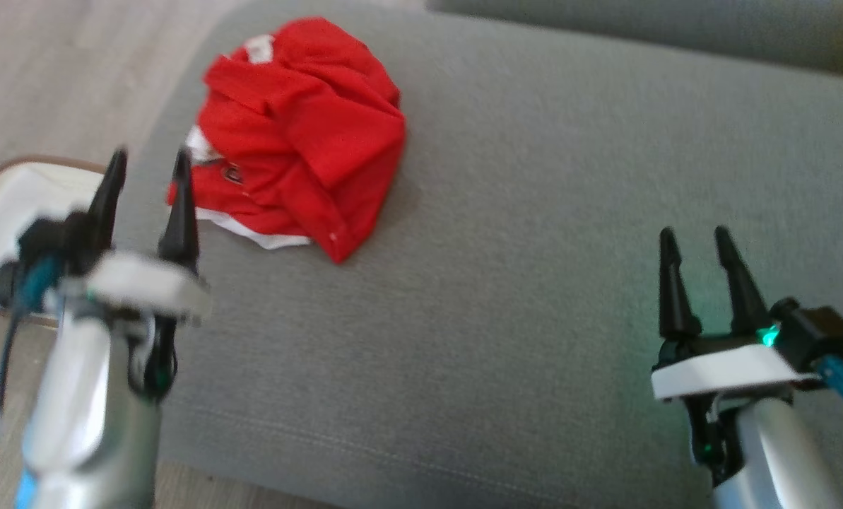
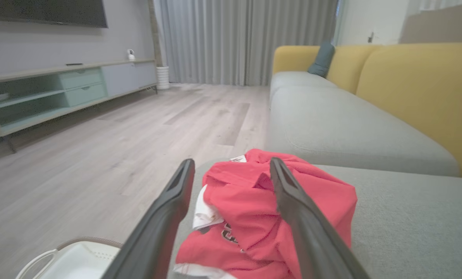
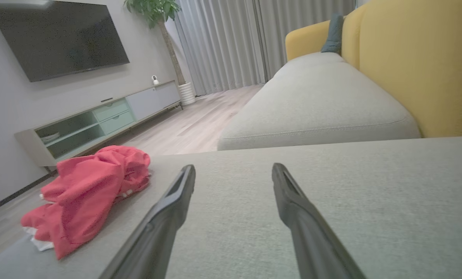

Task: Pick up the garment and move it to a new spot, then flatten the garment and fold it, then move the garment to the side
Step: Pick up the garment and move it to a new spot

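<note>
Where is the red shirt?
In the head view, the red shirt lies crumpled at the upper left of the grey cushion, just ahead of the left end effector.

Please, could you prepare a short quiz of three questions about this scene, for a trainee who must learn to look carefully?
1. True or false: the red garment lies crumpled on the grey cushion.
2. Which is nearer to the garment? A) the left gripper B) the right gripper
3. Fill in: the jaws of both grippers stand ____, holding nothing.

Key: 1 true; 2 A; 3 open.
</note>
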### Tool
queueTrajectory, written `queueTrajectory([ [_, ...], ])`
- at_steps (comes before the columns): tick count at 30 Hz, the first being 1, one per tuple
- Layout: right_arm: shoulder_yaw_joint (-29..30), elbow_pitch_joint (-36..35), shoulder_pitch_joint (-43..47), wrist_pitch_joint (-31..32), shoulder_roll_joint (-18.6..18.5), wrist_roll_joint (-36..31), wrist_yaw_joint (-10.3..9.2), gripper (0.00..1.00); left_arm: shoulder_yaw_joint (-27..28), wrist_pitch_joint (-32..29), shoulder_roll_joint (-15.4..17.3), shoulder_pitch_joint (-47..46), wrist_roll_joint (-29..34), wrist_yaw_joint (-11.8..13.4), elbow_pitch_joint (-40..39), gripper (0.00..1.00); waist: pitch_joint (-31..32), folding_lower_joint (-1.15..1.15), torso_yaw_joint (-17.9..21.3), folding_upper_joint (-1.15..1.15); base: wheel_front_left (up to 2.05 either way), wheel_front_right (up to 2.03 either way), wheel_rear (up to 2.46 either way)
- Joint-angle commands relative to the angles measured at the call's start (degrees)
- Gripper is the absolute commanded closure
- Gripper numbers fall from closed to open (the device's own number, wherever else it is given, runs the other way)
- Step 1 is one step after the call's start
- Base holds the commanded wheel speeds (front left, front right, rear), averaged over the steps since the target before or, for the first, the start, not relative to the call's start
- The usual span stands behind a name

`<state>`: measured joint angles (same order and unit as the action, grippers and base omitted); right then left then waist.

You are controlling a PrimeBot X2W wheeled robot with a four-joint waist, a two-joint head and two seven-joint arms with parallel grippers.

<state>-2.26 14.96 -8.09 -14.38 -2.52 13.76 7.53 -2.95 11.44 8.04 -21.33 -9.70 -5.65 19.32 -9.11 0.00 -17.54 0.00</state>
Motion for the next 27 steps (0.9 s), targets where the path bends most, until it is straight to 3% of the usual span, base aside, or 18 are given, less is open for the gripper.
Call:
queueTrajectory([
  [1, -0.95, -2.17, -2.6, -0.62, -0.36, -0.64, -0.04, 0.0, 1.06, -0.8, 2.15, -4.58, -0.12, -0.31, -0.65, 0.0, -3.75, 0.0, 2.77, 0.0, 0.0, 0.0, 0.0],
  [13, 0.14, -4.46, -6.61, -0.62, -0.36, -2.04, -0.04, 0.0, -4.69, -12.83, 10.78, -27.05, -4.83, -1.79, 20.27, 0.0, -13.47, 0.0, 9.52, 0.0, 0.0, 0.0, 0.0],
  [21, 0.25, -5.13, -8.14, -0.62, -0.36, -1.45, -0.04, 0.0, -14.35, -17.54, 16.53, -33.46, -10.93, -1.82, 29.7, 0.0, -16.77, 0.0, 12.36, 0.0, 0.0, 0.0, 0.0],
  [26, 0.88, -5.23, -8.49, -0.62, -0.36, -1.42, -0.04, 0.0, -16.84, -18.32, 17.1, -35.23, -13.29, -1.83, 34.06, 0.0, -17.18, 0.0, 12.97, 0.0, 0.0, 0.0, 0.0],
  [27, 0.96, -5.23, -8.51, -0.62, -0.36, -1.4, -0.04, 0.0, -17.3, -18.31, 17.06, -35.46, -13.73, -1.83, 34.59, 0.51, -17.2, 0.0, 13.0, 0.0, 0.0, 0.0, 0.0],
])
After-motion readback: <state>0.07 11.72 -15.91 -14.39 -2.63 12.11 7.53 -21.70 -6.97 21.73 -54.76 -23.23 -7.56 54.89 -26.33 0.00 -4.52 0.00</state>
